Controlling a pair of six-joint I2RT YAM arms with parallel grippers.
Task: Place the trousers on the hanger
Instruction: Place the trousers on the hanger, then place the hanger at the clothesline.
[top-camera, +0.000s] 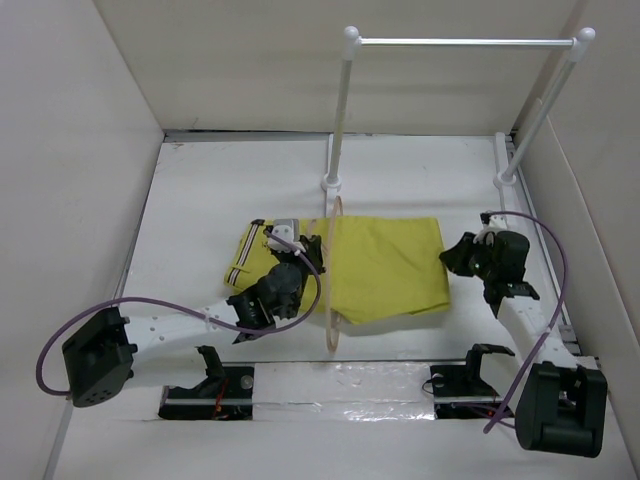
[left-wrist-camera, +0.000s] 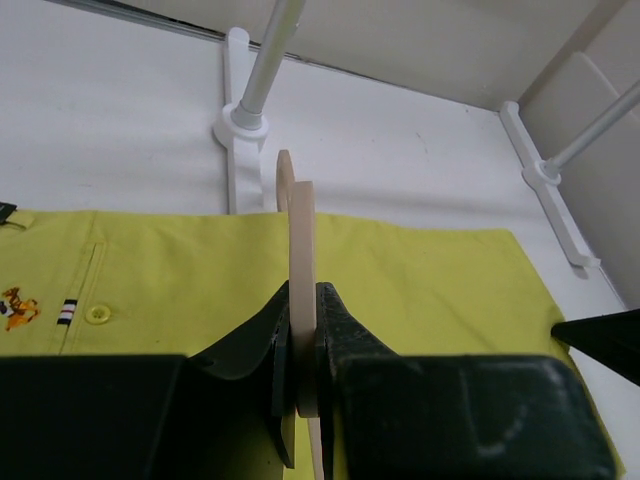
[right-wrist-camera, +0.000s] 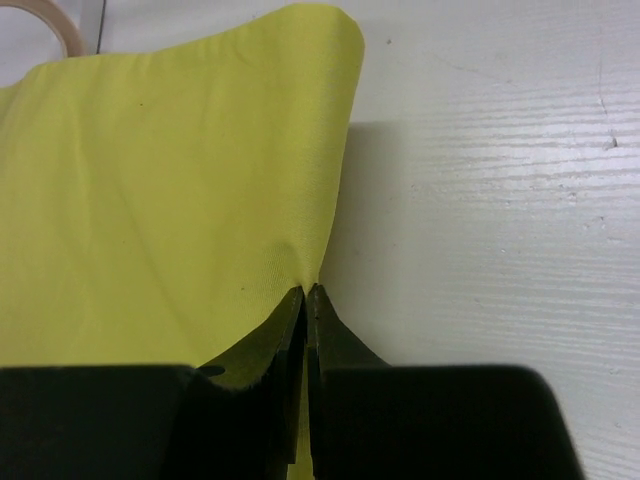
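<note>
The left gripper (left-wrist-camera: 303, 300) fills the near edge of its wrist view, jaws clamped on the hanger (left-wrist-camera: 302, 230), which stands upright on its thin edge over the trousers (left-wrist-camera: 180, 270). The right gripper (right-wrist-camera: 308, 292) has its jaws pressed almost together, pinching the right edge of the trousers, where the cloth puckers. A small orange emblem (left-wrist-camera: 15, 306) on the cloth is too small to read. The trousers lie in the middle of the desk (top-camera: 200, 190), their right end held up. Their striped waistband (top-camera: 240, 265) is left of the hanger, and the rest reaches right to the right gripper. A white rail stand (top-camera: 460, 42) stands at the far side.
</note>
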